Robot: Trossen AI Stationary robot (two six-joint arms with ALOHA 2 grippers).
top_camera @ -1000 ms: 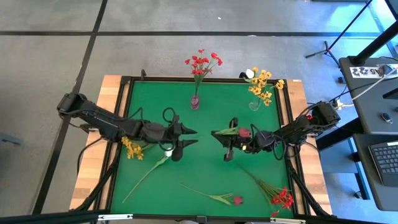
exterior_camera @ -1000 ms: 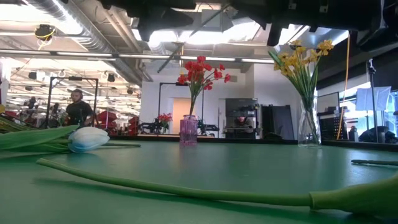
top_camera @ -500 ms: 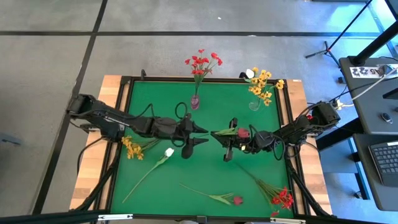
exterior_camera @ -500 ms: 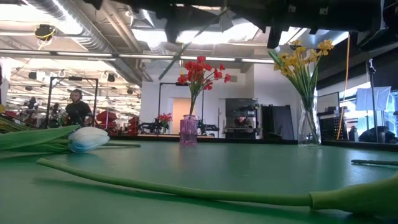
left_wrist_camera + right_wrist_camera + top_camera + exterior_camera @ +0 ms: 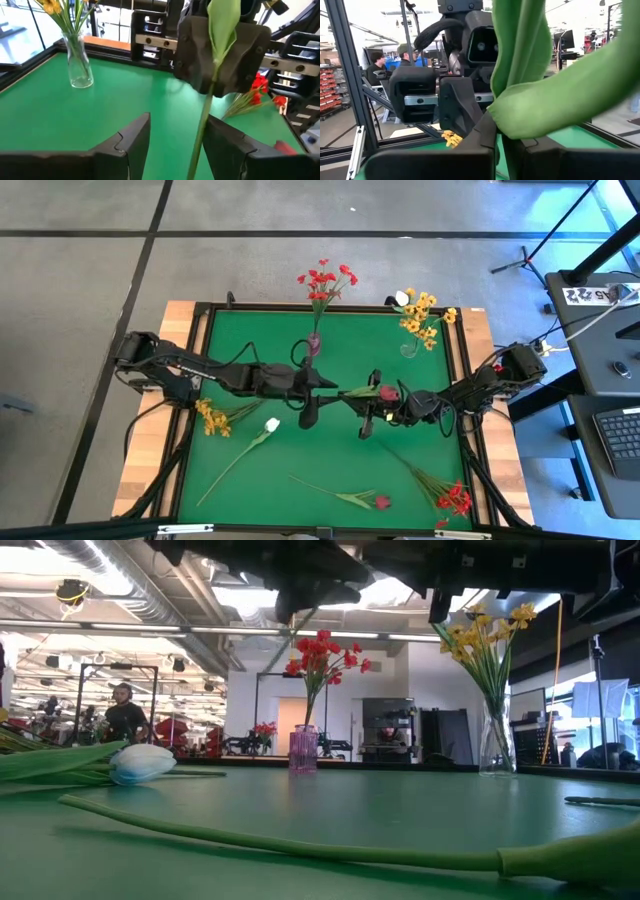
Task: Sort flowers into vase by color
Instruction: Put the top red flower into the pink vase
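The green table (image 5: 250,480) carries both arms reaching toward its middle from opposite sides. The left gripper (image 5: 318,392) has its fingers partly open, released and holding nothing, with the green stem passing between its two fingers (image 5: 130,142) in the left wrist view. The right gripper (image 5: 367,405) is clenched on the stem of a dark red bud (image 5: 388,392), held above the table centre with its leaf end pointing at the left gripper. At the far edge a pink vase (image 5: 314,344) holds red blossoms (image 5: 326,280), and a clear vase (image 5: 410,348) holds yellow blossoms (image 5: 424,315) with one white bud. Loose on the table lie a yellow cluster (image 5: 212,418) by the left edge, a white bud (image 5: 271,424) just beside it, another dark red bud (image 5: 381,501) near the front edge, and a red cluster (image 5: 455,500) in the front right corner.
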